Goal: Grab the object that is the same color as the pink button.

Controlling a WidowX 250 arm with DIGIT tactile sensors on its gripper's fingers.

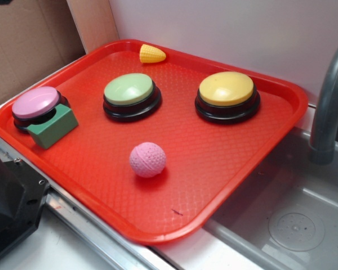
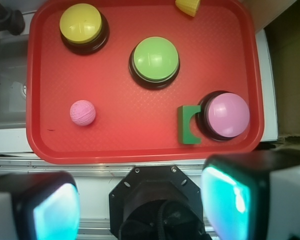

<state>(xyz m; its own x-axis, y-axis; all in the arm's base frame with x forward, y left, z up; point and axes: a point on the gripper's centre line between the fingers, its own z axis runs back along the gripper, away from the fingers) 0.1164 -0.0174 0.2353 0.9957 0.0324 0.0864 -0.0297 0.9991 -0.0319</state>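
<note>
1. Exterior view. You see a red tray (image 1: 270,135) of textured plastic with a raised rim, resting on the worktop (image 1: 73,247) beside a grey sink (image 1: 293,219). The pink ball (image 1: 147,160), small and dimpled like a golf ball, lies free near the tray's front middle, well apart from the pink button (image 1: 35,102), a smooth lilac dome on a black base at the left edge. A green notched block (image 1: 53,126) touches that button. Green (image 1: 129,89) and yellow (image 1: 226,88) domed buttons and a ribbed yellow cone (image 1: 151,54) lie further back.

2. Wrist view. You look straight down from above the tray's near edge. The gripper (image 2: 140,202) hangs high with its jaws spread wide and empty; the ball (image 2: 83,112) sits left of centre. Judge the task as unstarted: approach, descent and closure all remain.
</note>
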